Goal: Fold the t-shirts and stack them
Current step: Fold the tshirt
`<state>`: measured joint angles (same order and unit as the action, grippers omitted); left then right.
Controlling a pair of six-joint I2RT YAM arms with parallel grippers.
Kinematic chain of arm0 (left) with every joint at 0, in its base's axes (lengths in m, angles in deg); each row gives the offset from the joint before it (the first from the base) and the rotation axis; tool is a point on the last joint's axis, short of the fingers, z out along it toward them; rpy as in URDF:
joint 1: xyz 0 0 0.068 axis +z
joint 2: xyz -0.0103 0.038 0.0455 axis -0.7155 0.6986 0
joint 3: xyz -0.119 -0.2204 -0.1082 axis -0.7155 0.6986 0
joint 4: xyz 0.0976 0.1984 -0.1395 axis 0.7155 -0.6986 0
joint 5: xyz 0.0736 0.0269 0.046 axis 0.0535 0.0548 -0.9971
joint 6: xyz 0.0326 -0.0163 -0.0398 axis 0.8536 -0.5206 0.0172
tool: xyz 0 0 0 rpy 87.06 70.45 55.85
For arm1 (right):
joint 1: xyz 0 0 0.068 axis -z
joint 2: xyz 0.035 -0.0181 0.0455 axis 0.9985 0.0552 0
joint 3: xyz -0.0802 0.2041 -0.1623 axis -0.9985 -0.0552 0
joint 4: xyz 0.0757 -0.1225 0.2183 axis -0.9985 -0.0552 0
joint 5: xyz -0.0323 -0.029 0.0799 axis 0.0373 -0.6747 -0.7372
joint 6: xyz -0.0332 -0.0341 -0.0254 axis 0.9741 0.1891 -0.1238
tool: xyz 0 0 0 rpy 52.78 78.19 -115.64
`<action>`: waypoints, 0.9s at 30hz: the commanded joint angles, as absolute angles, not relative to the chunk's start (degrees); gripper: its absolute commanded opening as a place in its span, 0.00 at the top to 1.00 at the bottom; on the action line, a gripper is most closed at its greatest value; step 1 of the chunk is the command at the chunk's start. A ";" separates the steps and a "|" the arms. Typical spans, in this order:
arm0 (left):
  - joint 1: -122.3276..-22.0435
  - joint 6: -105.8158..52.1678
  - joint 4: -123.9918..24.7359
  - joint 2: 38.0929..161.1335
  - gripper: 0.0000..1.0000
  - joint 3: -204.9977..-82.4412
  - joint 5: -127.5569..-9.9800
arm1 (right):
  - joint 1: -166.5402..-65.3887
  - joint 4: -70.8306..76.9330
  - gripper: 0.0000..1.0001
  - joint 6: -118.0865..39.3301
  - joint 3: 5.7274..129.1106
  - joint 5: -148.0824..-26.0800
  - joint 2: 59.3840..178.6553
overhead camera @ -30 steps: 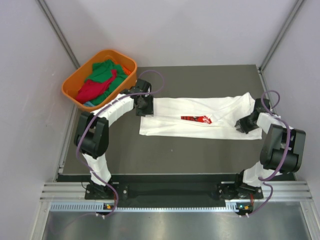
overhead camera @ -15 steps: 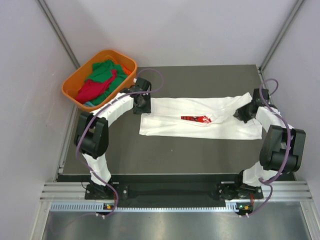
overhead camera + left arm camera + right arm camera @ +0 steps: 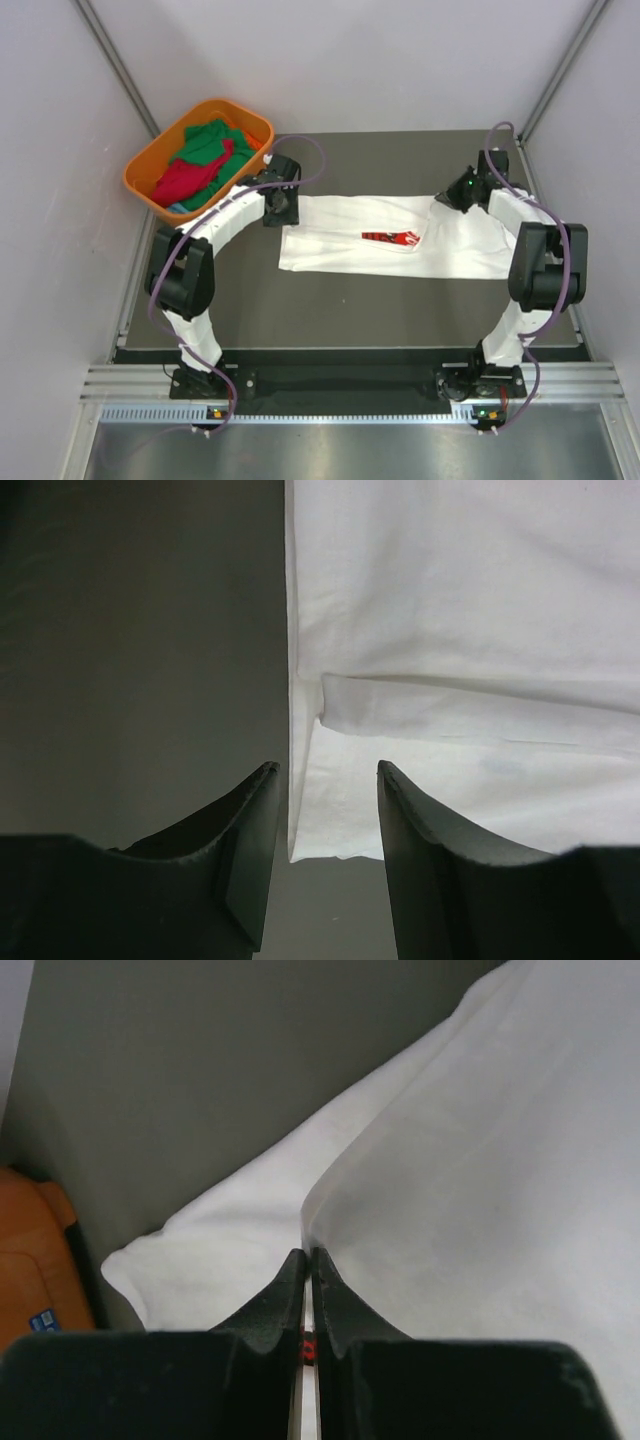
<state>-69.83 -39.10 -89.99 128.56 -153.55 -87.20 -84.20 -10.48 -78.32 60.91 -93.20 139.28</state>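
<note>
White t-shirt (image 3: 350, 215) with a red print (image 3: 392, 238) lies folded lengthwise across the middle of the dark tabletop (image 3: 350, 310) in the top view. The left hand (image 3: 280, 208) is at its left end and the right hand (image 3: 448, 198) at its upper right. An orange basket (image 3: 143, 192) in the upper left holds a green t-shirt (image 3: 205, 140) and a red t-shirt (image 3: 180, 180).

The left wrist view shows the left hand (image 3: 325, 820) with fingers apart around the white t-shirt's (image 3: 460, 600) lower corner.

In the right wrist view the right hand (image 3: 308, 1270) is pressed together on a raised fold of the white t-shirt (image 3: 480, 1190).

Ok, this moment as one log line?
left gripper: open at edge of white t-shirt | right gripper: shut on its raised fold | green and red shirts: in orange basket
</note>
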 commanded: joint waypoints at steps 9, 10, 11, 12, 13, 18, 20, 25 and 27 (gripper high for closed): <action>-70.29 -41.25 -90.40 126.78 0.52 -151.19 -88.10 | -84.90 -6.37 1.00 -76.95 68.60 -91.75 142.96; -70.38 -41.43 -90.32 126.78 0.53 -150.83 -88.97 | -84.90 -6.72 1.00 -77.04 68.78 -91.48 143.06; -70.38 -41.70 -90.49 126.60 0.53 -150.39 -89.50 | -84.90 -6.81 1.00 -77.30 68.60 -91.22 143.14; -70.38 -42.40 -90.67 126.51 0.52 -149.69 -90.21 | -84.90 -6.73 1.00 -77.56 68.60 -90.61 143.14; -70.38 -42.66 -90.84 126.51 0.52 -149.42 -90.74 | -84.90 -7.07 1.00 -77.82 68.43 -90.17 143.32; -70.56 -43.98 -90.49 125.20 0.53 -147.58 -90.74 | -84.90 -7.34 1.00 -78.44 68.86 -88.93 144.11; -70.65 -44.16 -90.58 124.32 0.53 -147.14 -90.39 | -84.90 -8.21 1.00 -78.62 69.04 -88.23 144.20; -70.56 -44.25 -87.68 120.54 0.54 -143.89 -83.37 | -84.90 -11.29 1.00 -78.35 69.04 -85.68 143.59; -70.56 -44.86 -86.72 119.57 0.55 -141.43 -81.43 | -84.90 -11.21 1.00 -78.44 68.43 -85.42 142.88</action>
<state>-70.40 -43.69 -89.27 123.30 -143.82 -85.78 -84.42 -11.14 -78.19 66.50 -87.56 143.78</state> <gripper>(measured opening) 0.453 0.010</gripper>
